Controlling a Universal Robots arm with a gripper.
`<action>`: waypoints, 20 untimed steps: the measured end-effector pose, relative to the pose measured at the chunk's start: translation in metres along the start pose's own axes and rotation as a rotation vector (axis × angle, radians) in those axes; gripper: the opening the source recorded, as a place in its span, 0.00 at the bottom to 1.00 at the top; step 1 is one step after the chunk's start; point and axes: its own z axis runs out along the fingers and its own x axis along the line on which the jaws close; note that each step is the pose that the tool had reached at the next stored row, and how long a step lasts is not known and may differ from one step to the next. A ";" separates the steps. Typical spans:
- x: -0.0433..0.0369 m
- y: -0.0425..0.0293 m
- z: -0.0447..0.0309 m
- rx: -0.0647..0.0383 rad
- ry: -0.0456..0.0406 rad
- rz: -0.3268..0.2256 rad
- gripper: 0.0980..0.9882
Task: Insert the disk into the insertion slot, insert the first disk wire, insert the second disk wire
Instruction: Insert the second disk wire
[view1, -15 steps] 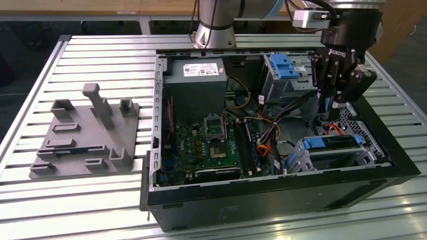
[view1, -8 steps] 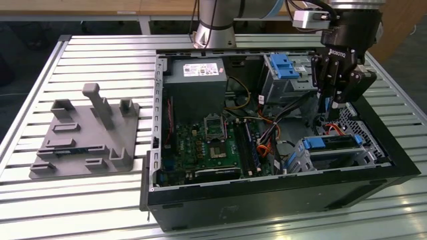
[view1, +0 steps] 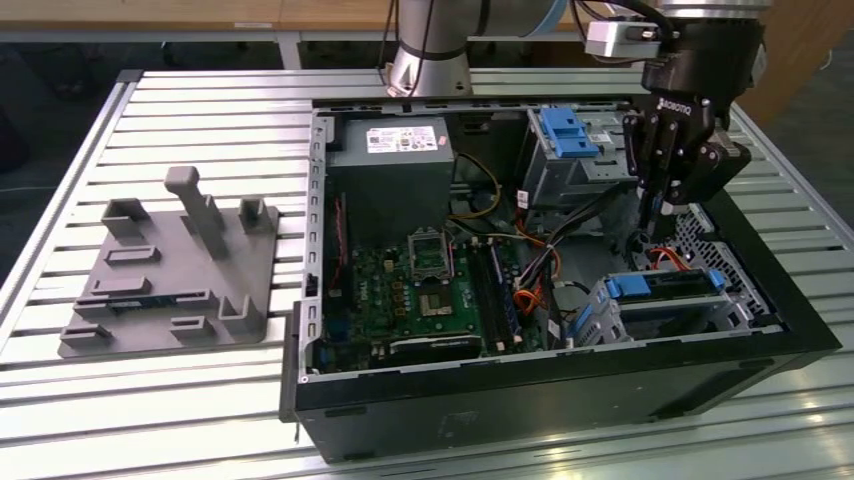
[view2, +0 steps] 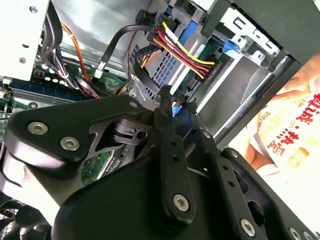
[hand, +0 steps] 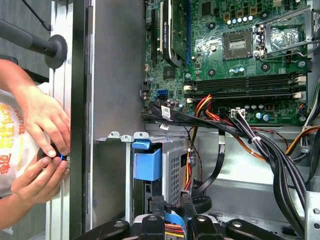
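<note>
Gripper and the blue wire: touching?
Touching. In the second wrist view the blue wire sits pinched inside the gripper, pressed from both sides with no gap showing. The first wrist view agrees.

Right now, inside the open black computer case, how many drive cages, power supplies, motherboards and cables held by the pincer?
Silver sheet-metal drive cages: 2, tall cage, low cage
Grey boxy power supply: 1
Green motherboard: 1
Blue flat cable gripped in the pincer: 1
Total: 5
</note>
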 end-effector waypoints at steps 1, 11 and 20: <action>0.0000 0.0000 0.0000 0.000 0.0000 0.000 0.20; 0.0001 0.0000 0.0010 0.004 -0.0001 0.002 0.06; 0.0014 -0.0003 0.0028 0.005 0.0000 0.002 0.06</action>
